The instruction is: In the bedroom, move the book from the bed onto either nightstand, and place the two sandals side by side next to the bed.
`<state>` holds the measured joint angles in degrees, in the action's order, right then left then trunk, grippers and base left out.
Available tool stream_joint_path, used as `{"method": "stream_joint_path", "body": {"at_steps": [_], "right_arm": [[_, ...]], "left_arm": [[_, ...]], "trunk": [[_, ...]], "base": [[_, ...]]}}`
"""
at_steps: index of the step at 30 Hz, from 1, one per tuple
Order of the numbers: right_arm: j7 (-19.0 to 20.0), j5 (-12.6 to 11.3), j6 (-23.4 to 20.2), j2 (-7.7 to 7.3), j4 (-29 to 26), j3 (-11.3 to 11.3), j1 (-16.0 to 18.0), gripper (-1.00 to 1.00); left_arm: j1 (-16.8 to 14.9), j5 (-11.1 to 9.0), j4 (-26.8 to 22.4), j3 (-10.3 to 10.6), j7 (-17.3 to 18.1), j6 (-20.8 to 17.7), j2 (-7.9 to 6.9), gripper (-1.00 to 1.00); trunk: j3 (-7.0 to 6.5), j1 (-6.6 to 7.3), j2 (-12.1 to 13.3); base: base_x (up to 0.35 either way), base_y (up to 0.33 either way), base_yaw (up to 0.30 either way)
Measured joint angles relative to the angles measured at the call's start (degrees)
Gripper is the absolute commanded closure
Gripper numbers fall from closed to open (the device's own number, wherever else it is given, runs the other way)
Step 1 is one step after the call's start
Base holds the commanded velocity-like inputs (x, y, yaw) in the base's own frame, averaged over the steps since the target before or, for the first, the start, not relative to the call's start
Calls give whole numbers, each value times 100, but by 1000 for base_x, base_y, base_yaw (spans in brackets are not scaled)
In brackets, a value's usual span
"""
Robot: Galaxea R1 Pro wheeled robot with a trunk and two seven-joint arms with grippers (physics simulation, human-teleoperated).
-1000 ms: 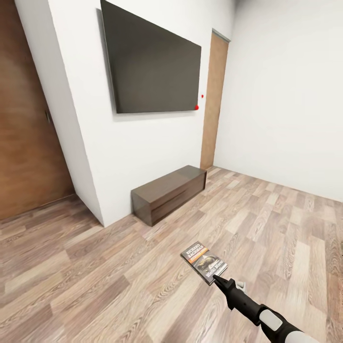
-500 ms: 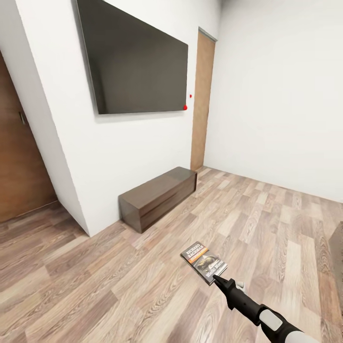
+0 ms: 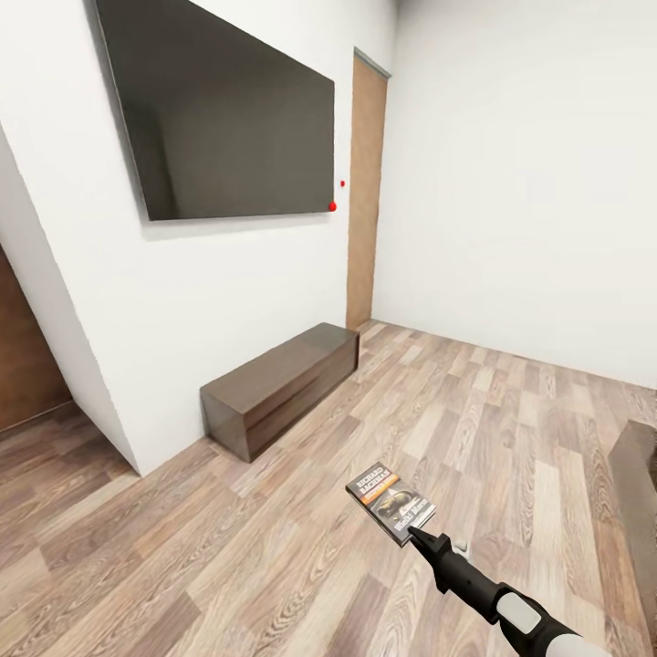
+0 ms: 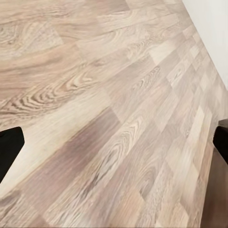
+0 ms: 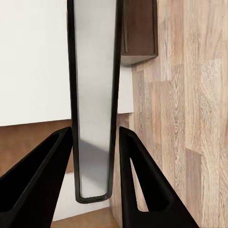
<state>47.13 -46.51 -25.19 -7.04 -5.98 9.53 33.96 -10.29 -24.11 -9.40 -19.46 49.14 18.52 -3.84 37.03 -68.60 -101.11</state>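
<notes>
My right gripper (image 3: 415, 532) is shut on the book (image 3: 391, 500), a small dark paperback with an orange-and-white title band, held flat above the wood-plank floor in the lower middle of the head view. In the right wrist view the book (image 5: 93, 95) is seen edge-on, running out from between the two black fingers (image 5: 40, 183) of the gripper (image 5: 92, 183). My left gripper (image 4: 114, 145) hangs over bare floor planks, open, its fingertips far apart with nothing between them. The sandals and the nightstand are out of view.
A large dark TV (image 3: 219, 119) hangs on the white wall at the left, with a low dark-brown cabinet (image 3: 278, 388) below it. A light-brown door (image 3: 366, 192) stands in the far corner. A dark-brown furniture edge (image 3: 639, 474) enters at the right; I cannot tell what it is.
The camera has turned to the right: the TV, cabinet and door have slid left in the picture, and the dark furniture edge has come in at the right. The book stays held the same way.
</notes>
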Motion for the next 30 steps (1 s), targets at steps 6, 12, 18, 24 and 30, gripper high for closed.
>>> {"method": "stream_joint_path", "body": {"at_steps": [6,12,18,24,30], "right_arm": [[0,1,0,0,-5,1,0,100],[0,-1,0,0,-2,3,0,100],[0,-1,0,0,0,2,0,100],[0,-3,0,0,-1,3,0,100],[0,-3,0,0,-2,5,0,100]], "left_arm": [[2,0,0,0,8,5,0,-100],[-3,0,0,0,9,6,0,-100],[-1,0,0,0,10,8,0,-100],[0,0,0,0,10,9,0,-100],[-1,0,0,0,10,9,0,-100]], "trunk": [[0,0,0],[0,0,0],[0,0,0],[0,0,0],[0,0,0]], "base": [[219,0,-139],[218,0,-140],[218,0,-141],[218,0,-144],[218,0,-145]]}}
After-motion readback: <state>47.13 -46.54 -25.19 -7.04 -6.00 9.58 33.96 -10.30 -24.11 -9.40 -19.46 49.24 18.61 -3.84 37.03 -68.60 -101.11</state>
